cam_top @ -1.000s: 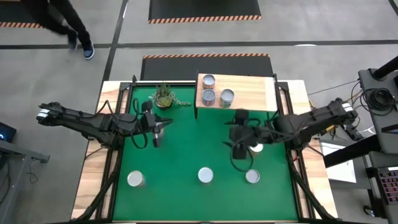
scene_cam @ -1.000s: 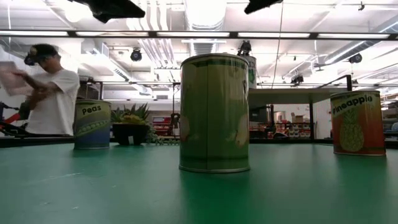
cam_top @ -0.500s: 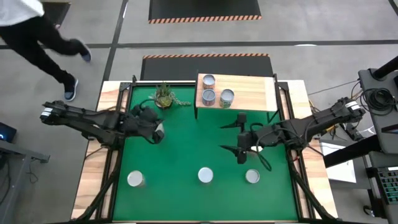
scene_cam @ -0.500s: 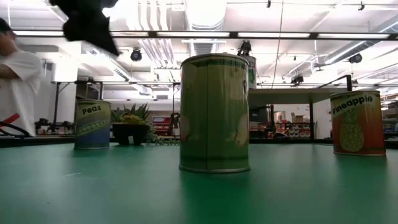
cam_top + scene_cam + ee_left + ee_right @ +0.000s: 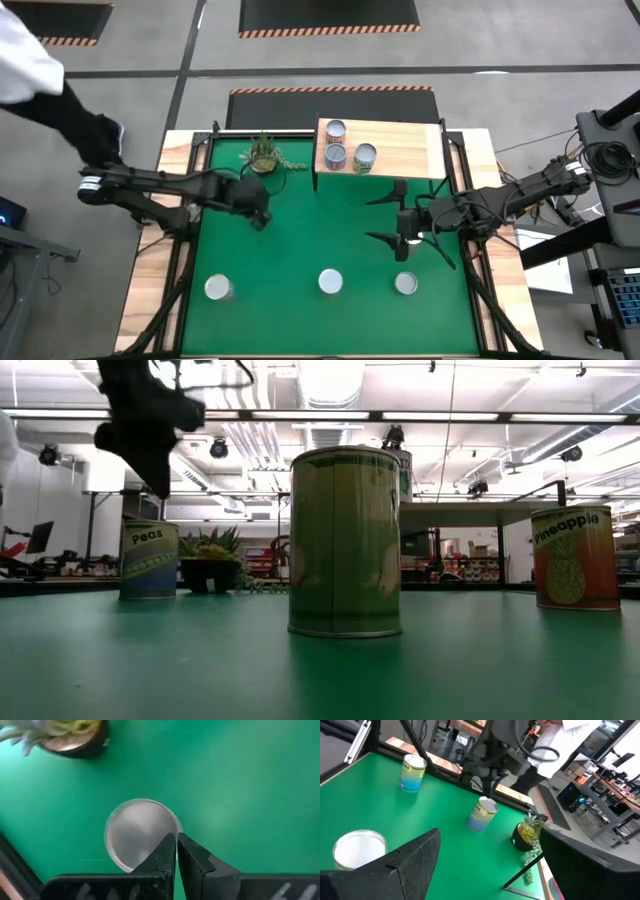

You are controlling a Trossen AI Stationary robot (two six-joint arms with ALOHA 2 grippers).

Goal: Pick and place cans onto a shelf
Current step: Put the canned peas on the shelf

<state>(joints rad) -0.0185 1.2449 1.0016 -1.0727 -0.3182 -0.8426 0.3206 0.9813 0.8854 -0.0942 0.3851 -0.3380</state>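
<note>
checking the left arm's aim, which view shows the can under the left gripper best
The left wrist view: the can's silver top fills the middle, with the shut left gripper over its edge. The right wrist view shows its labelled side. In the high view the arm hides it; the low view is uncertain.

**Colours on the table**

Table mat [image 5: 300,240]: plain green. Table rim [image 5: 150,280]: light wood. Shelf [image 5: 400,150]: pale wood planks. Can tops [image 5: 329,282]: shiny silver. Middle can [image 5: 345,540]: yellow-green label. Peas can [image 5: 148,560]: yellow over blue, dark lettering. Pineapple can [image 5: 574,557]: orange-red with a yellow pineapple picture. Plant [image 5: 264,153]: green leaves, dark pot. Arms: black. Floor mats [image 5: 330,18]: black, orange-and-black striped edging. Person's sleeve [image 5: 25,60]: white.
</note>
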